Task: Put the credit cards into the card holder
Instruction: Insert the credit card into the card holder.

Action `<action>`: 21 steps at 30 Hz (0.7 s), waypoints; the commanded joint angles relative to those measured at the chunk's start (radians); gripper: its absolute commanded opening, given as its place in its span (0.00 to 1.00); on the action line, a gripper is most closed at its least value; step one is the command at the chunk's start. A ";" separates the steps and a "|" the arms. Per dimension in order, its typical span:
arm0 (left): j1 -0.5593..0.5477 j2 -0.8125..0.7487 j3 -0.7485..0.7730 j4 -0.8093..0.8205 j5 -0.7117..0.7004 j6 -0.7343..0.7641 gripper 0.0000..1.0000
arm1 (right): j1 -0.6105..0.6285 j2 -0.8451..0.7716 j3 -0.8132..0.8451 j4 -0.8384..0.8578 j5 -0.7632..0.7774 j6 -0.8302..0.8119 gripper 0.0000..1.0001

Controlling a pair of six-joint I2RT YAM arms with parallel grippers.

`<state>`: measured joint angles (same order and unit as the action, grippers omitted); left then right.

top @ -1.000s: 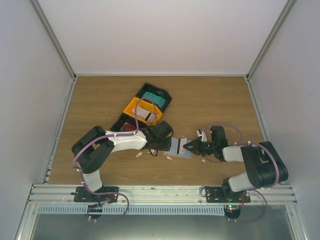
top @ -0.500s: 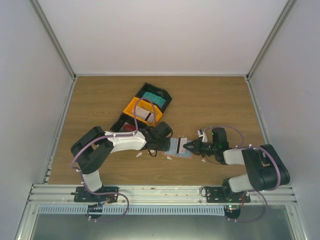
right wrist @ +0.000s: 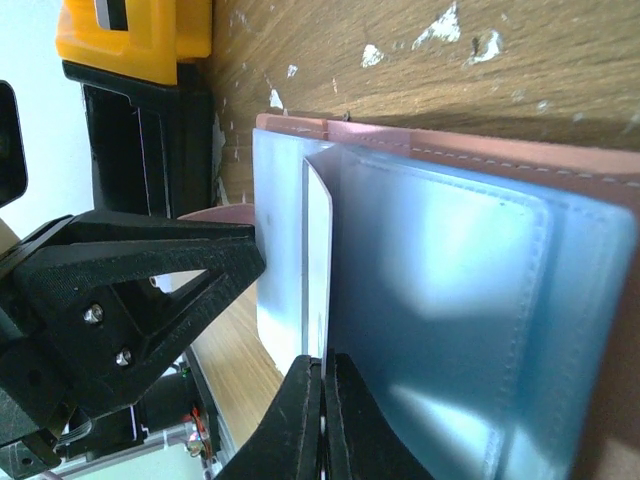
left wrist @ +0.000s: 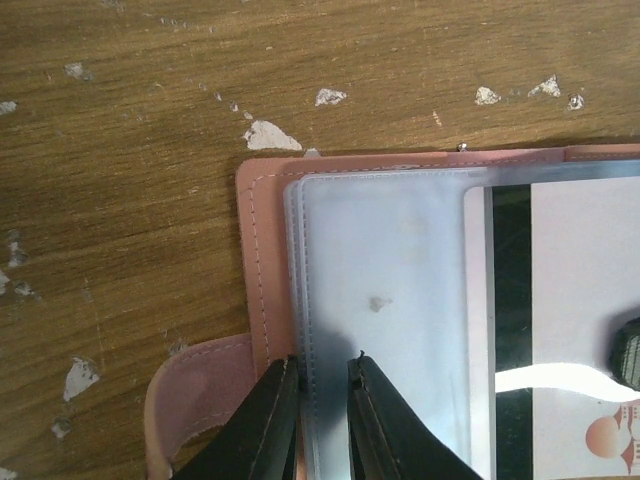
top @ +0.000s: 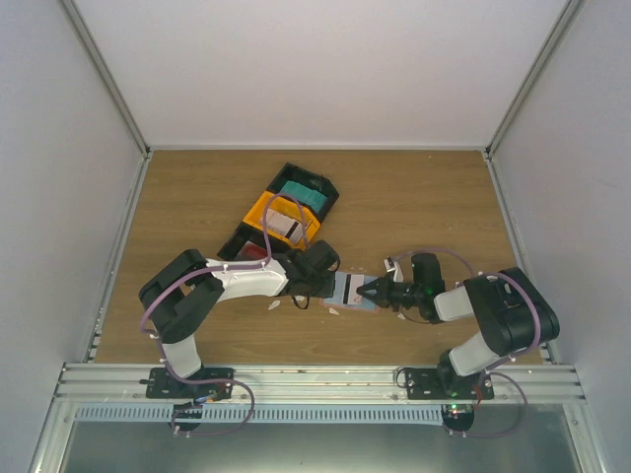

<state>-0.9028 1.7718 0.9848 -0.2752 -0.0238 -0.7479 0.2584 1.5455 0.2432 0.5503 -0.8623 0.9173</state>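
Wood-grain table top [top: 424,197], enclosed by plain white walls [top: 315,69], top view. Near its front centre lies the salmon-pink, leather-like folding card holder [top: 349,291], open, its clear plastic sleeves [left wrist: 390,300] facing up. All positions below are given relative to the card holder.

Left gripper [left wrist: 322,365]: reaches in from the card holder's left side. Its two black fingers are drawn almost together, with the left edge of the clear plastic sleeves lying flat beneath them, just inside the stitched pink border [left wrist: 262,260].

Right gripper [right wrist: 322,365]: reaches in from the card holder's right side. Its fingers are pressed together on a thin white credit card with a black magnetic stripe [left wrist: 575,280]. In the right wrist view this credit card appears edge-on [right wrist: 318,260], standing among the sleeves with its far edge toward the left gripper's finger [right wrist: 150,270]. Whether it sits inside a pocket cannot be told.

The two grippers face each other across the card holder, their tips near together.

Black-and-orange compartment tray [top: 331,194]: beyond the card holder and to its left, apart from it. Teal, white and red flat items lie in its compartments.

Small white paper scraps [left wrist: 265,135]: scattered on the wood just beside the card holder's edges.
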 commanded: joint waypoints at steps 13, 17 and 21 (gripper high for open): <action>-0.010 0.011 -0.042 -0.038 0.022 -0.004 0.19 | 0.069 0.117 0.024 0.119 0.032 0.032 0.01; -0.010 0.010 -0.049 -0.032 0.022 -0.006 0.19 | 0.081 0.134 0.048 0.115 0.049 0.031 0.01; -0.009 0.003 -0.053 -0.027 0.022 -0.007 0.19 | 0.097 0.150 0.063 0.127 0.068 0.044 0.01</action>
<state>-0.9028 1.7679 0.9726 -0.2554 -0.0177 -0.7490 0.3332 1.6669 0.2893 0.6708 -0.8509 0.9562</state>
